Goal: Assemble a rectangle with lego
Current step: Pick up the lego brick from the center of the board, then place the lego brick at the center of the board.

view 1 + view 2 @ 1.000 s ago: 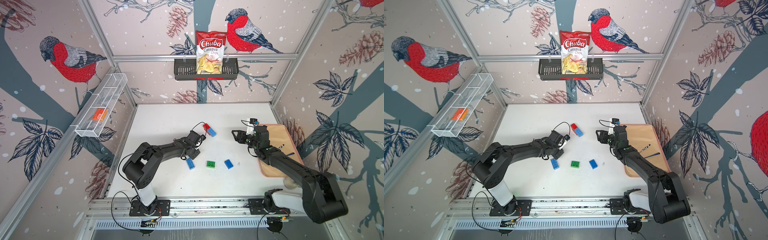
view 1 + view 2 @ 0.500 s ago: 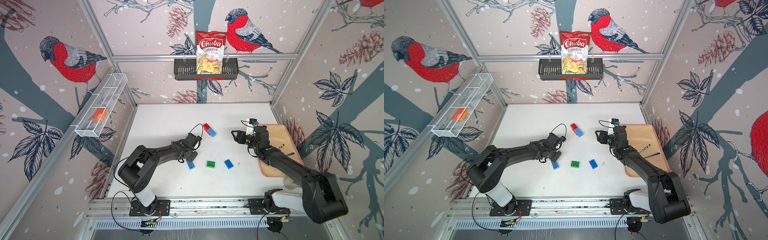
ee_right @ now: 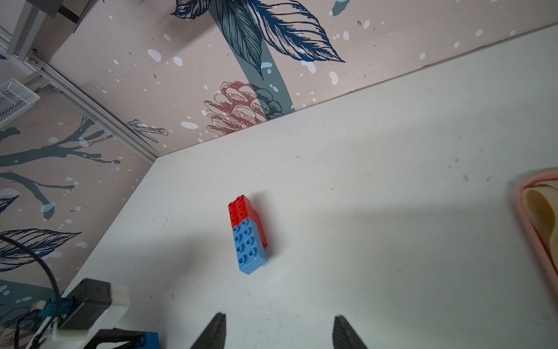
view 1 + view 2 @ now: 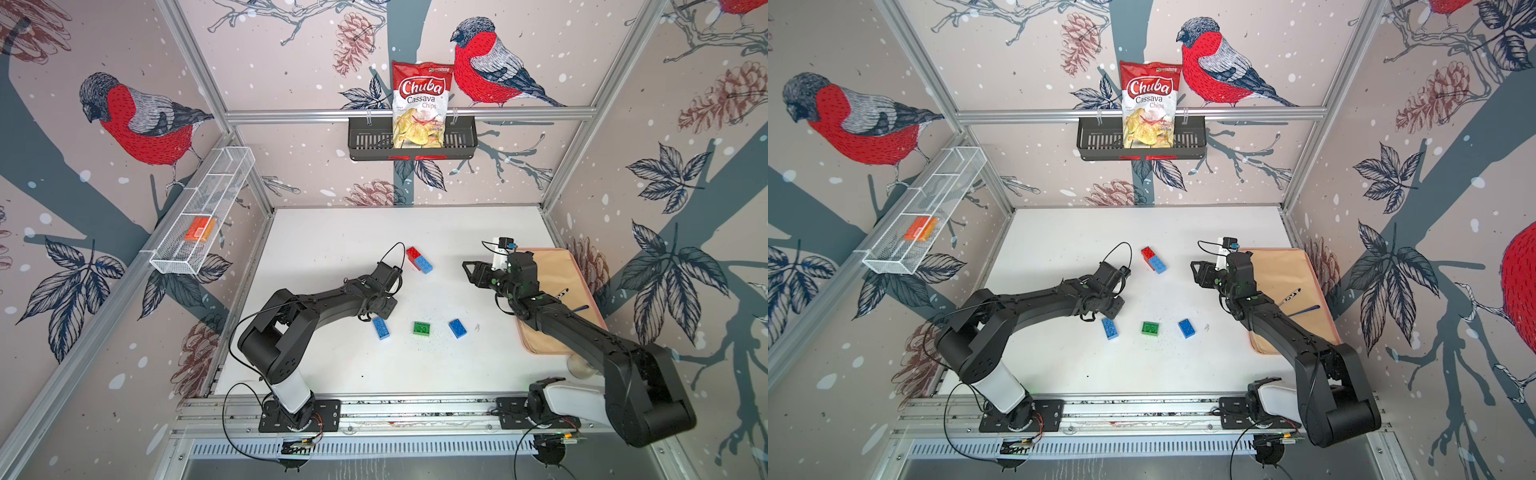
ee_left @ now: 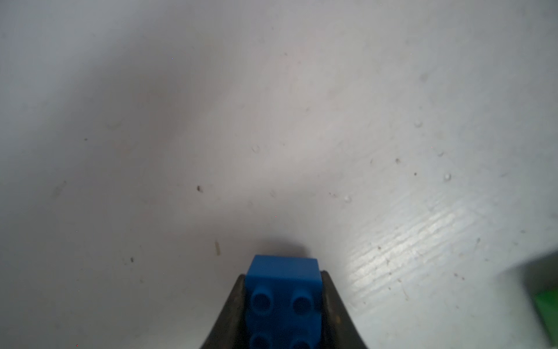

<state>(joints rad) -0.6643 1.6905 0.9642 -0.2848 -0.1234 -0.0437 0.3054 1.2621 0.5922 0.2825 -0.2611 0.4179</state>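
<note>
My left gripper (image 5: 282,276) is shut on a dark blue lego brick (image 5: 283,296), one finger on each side and the brick's end poking out past the fingertips. In both top views this gripper (image 4: 384,309) is low over the table, on the far end of that blue brick (image 4: 381,328) (image 4: 1109,329). A green brick (image 4: 422,328) and another blue brick (image 4: 457,328) lie to its right. Farther back lies a joined red and light blue pair (image 4: 419,259) (image 3: 247,235). My right gripper (image 3: 280,327) (image 4: 467,270) hangs open and empty, right of that pair.
A tan mat (image 4: 557,299) with pens covers the table's right side under my right arm. A white mesh shelf (image 4: 199,216) with an orange box hangs on the left wall. A black basket (image 4: 365,139) with a chips bag hangs on the back wall.
My left gripper has barely moved and is shut on the left blue brick. The right arm has not moved.
</note>
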